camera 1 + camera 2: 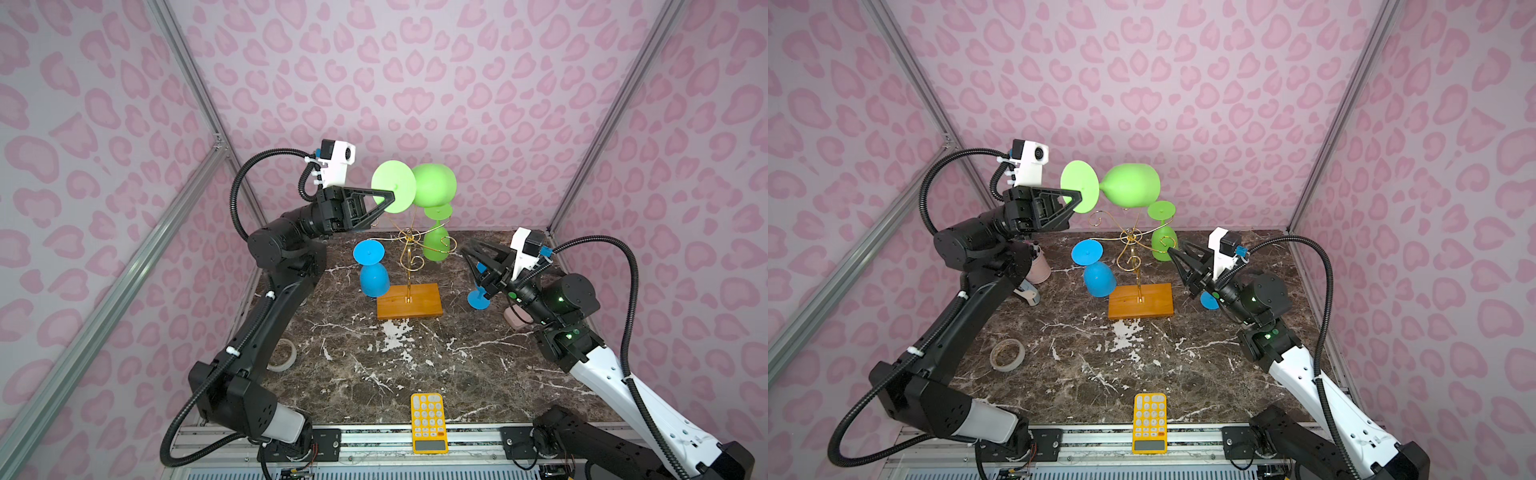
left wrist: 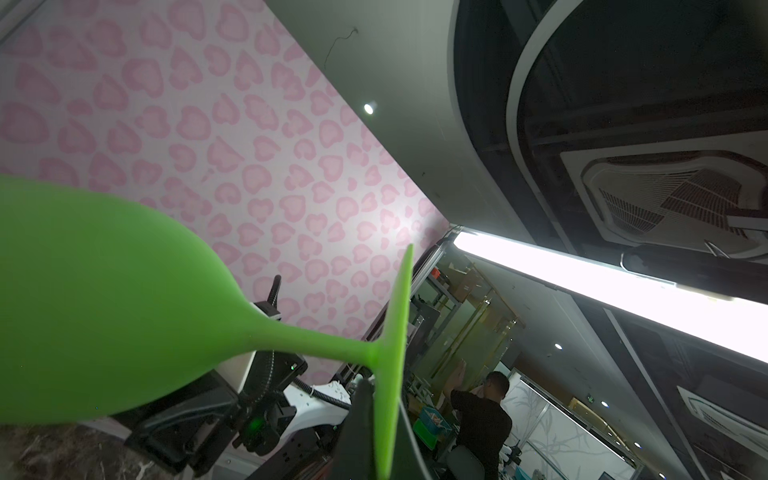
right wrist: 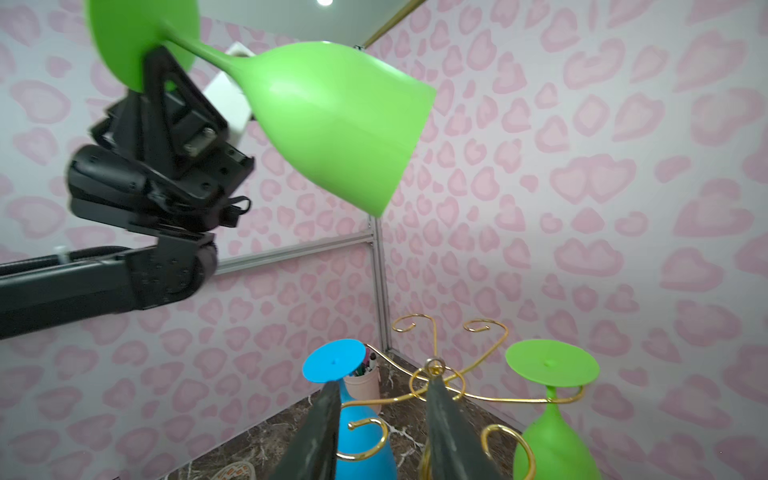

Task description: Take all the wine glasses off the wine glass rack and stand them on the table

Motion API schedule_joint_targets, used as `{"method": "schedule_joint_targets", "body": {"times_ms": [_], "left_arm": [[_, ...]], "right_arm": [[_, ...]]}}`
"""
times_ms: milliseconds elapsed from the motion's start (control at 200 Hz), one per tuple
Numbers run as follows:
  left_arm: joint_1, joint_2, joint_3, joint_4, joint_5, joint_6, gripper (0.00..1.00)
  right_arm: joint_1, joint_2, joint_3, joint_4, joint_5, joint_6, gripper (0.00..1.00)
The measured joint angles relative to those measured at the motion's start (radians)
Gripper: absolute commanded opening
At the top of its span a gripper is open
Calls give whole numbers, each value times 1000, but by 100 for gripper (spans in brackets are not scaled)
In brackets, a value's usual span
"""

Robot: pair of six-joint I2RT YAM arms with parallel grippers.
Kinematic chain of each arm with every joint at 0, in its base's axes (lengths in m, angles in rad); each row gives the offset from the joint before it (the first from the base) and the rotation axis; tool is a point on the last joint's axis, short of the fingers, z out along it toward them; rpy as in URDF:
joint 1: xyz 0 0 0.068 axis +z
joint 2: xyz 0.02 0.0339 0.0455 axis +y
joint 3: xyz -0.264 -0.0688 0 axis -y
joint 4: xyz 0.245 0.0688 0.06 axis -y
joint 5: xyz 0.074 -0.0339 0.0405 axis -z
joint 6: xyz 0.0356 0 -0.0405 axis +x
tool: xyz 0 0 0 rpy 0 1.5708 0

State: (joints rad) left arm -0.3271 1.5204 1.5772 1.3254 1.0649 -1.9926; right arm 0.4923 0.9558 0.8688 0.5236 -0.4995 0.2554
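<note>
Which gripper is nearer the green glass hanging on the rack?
Right. The right gripper sits beside the hanging green glass; the left gripper is higher, holding the raised green glass.

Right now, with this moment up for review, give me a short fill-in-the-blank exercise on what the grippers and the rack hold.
1. The lifted wine glass, its foot in the shut left gripper, is coloured ____.
2. The wine glass rack carries ____ glasses upside down: the hanging blue glass and the hanging green glass.
3. The right gripper holds nothing; its jaws stand ____.
4. The calculator at the table's front edge is ____.

Missing words: green; two; open; yellow.
</note>
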Motion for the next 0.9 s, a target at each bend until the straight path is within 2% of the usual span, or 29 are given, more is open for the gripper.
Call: {"method": "schedule_joint_targets", "body": {"times_ms": [265, 490, 660, 900], "left_arm": [[2, 41, 51, 220, -42, -79, 4], [0, 53, 18, 229, -10, -93, 4], [-7, 53, -11, 224, 25, -100, 4], [-31, 53, -6, 233, 48, -100, 4]], "right_arm": [[-25, 8, 4, 173, -151, 101, 35], [-41, 75, 77, 241, -217, 130, 34], [-99, 146, 161, 253, -282, 140, 32], [-201, 279, 244, 381, -446, 278, 33]]}}
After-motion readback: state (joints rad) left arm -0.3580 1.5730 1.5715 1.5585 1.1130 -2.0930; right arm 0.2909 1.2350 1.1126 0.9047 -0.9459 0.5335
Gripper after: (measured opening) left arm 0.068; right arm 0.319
